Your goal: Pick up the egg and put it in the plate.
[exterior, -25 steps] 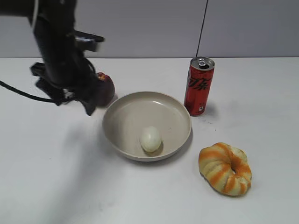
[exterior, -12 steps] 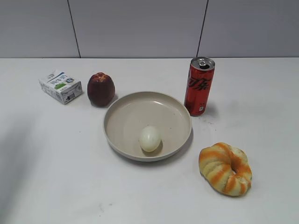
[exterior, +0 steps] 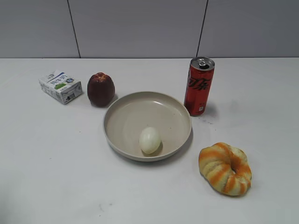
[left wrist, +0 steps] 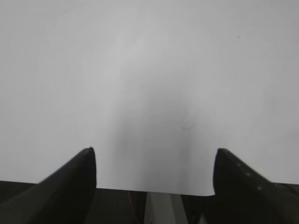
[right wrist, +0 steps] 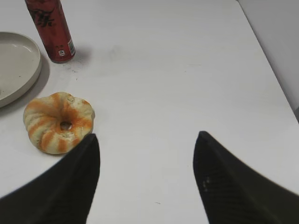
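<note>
The pale egg (exterior: 150, 139) lies inside the beige plate (exterior: 122, 109) near its front rim, in the middle of the exterior view. Part of the plate's rim also shows at the left edge of the right wrist view (right wrist: 28, 81). Neither arm shows in the exterior view. My left gripper (left wrist: 154, 151) is open and empty over bare white table near its edge. My right gripper (right wrist: 145, 136) is open and empty over the table to the right of the bread.
A red soda can (exterior: 199, 86) stands behind the plate on the right, also in the right wrist view (right wrist: 50, 29). An orange-striped ring bread (exterior: 225, 168) lies front right (right wrist: 58, 121). A dark red fruit (exterior: 101, 88) and a small carton (exterior: 60, 86) sit back left.
The left arm, which stood over the fruit and carton one second ago, has pulled out of the exterior view. The egg has stayed in the plate.
</note>
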You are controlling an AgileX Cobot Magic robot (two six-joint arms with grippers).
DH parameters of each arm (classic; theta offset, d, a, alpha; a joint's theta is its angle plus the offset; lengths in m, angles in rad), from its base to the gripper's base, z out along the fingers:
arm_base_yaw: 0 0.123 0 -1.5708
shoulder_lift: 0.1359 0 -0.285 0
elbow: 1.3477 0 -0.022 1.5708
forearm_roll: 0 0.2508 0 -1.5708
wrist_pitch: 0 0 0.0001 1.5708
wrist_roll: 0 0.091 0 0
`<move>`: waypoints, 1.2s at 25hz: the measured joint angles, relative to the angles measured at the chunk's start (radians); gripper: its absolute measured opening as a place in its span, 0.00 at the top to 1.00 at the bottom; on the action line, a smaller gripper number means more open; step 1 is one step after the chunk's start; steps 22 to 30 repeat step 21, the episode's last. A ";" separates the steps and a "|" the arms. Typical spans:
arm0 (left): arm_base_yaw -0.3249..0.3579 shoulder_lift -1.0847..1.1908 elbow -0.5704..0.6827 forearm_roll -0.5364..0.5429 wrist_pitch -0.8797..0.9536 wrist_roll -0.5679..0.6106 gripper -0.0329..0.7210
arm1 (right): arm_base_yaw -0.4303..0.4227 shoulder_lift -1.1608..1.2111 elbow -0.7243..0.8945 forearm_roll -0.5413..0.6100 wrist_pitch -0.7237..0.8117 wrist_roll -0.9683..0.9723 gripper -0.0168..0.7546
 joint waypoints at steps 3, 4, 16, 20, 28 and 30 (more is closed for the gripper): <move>0.000 -0.175 0.100 0.002 -0.036 0.000 0.19 | 0.000 0.000 0.000 0.000 0.000 0.000 0.36; 0.000 -0.236 0.131 0.003 -0.047 0.000 0.19 | 0.000 0.000 0.000 0.000 0.000 0.000 0.36; 0.000 -0.733 0.169 0.020 -0.065 0.000 0.20 | 0.000 0.000 0.000 0.000 0.000 0.000 0.36; 0.000 -0.845 0.169 0.033 -0.065 0.000 0.20 | 0.000 0.000 0.000 0.000 0.000 0.000 0.36; 0.000 -0.866 0.169 0.035 -0.065 0.000 0.20 | 0.000 0.000 0.000 0.000 0.000 0.000 0.36; 0.000 -0.866 0.169 0.035 -0.065 0.000 0.20 | 0.000 0.000 0.000 0.000 0.000 0.000 0.36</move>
